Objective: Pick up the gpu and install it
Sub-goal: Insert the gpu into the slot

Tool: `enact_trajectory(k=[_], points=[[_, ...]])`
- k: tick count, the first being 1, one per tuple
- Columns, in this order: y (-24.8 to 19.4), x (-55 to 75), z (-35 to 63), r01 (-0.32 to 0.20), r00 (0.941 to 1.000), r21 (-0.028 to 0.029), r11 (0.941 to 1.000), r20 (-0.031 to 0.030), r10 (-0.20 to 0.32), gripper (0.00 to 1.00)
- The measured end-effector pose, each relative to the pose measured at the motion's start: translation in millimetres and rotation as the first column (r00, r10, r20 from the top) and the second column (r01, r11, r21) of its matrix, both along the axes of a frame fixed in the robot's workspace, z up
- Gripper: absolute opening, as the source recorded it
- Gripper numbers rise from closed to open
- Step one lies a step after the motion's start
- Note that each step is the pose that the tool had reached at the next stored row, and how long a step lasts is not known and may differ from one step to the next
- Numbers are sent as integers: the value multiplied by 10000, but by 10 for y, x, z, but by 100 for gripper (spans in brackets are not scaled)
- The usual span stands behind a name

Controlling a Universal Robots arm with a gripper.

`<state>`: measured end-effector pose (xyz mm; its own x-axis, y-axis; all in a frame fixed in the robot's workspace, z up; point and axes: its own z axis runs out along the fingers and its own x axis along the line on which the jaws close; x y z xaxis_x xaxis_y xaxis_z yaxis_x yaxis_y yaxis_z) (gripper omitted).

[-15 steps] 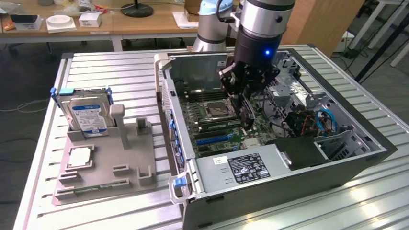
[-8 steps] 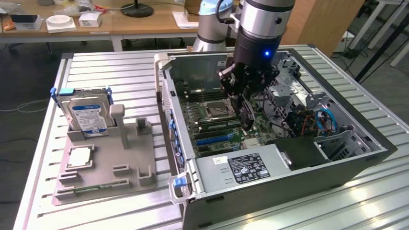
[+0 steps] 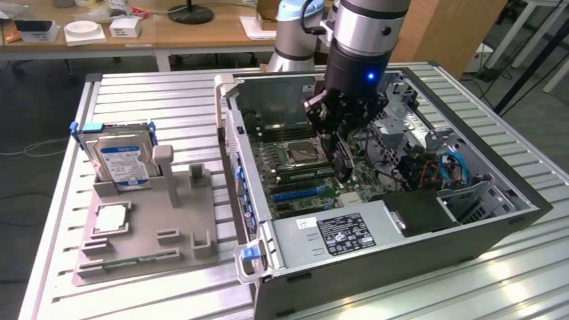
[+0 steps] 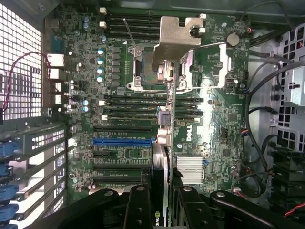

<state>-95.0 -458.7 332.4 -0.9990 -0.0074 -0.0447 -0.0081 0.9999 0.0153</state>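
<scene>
Inside the open computer case (image 3: 498,220), my gripper (image 3: 340,137) is shut on the gpu (image 3: 343,163), a thin dark card that hangs edge-down just above the green motherboard (image 3: 294,167). In the wrist view the gpu (image 4: 160,167) appears edge-on as a narrow blade between my two black fingers (image 4: 138,205), with a small green logo near my gripper (image 4: 161,202). Its lower edge sits over the board beside the end of the blue expansion slot (image 4: 123,141). From the exterior view I cannot tell whether the card touches the board.
A grey fixture plate (image 3: 191,243) on the exterior view's left holds a silver hard drive (image 3: 124,160), a processor chip (image 3: 111,219) and a green memory stick (image 3: 133,263). The power supply (image 3: 351,233), the drive cage and cables (image 3: 444,167) crowd the case around the motherboard.
</scene>
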Motion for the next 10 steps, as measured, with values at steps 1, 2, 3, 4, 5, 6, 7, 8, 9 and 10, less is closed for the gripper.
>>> enact_trajectory(k=[1,2,3,4,5,6,7,8,9,10], points=[[0,0,-3,0,10000,0,10000,0,0,26],[0,0,-5,0,10000,0,10000,1,0,26],[0,0,-8,1,10000,-1,10000,1,-1,26],[0,0,-11,0,10000,0,10000,1,0,26],[0,0,-13,0,10000,0,10000,2,0,26],[0,0,-16,0,10000,0,10000,3,0,26],[0,0,-18,0,10000,0,10000,4,0,26],[0,0,-20,0,10000,-1,10000,4,0,26],[0,0,-23,0,10000,-1,10000,5,0,26],[0,0,-25,0,10000,0,10000,6,0,26]])
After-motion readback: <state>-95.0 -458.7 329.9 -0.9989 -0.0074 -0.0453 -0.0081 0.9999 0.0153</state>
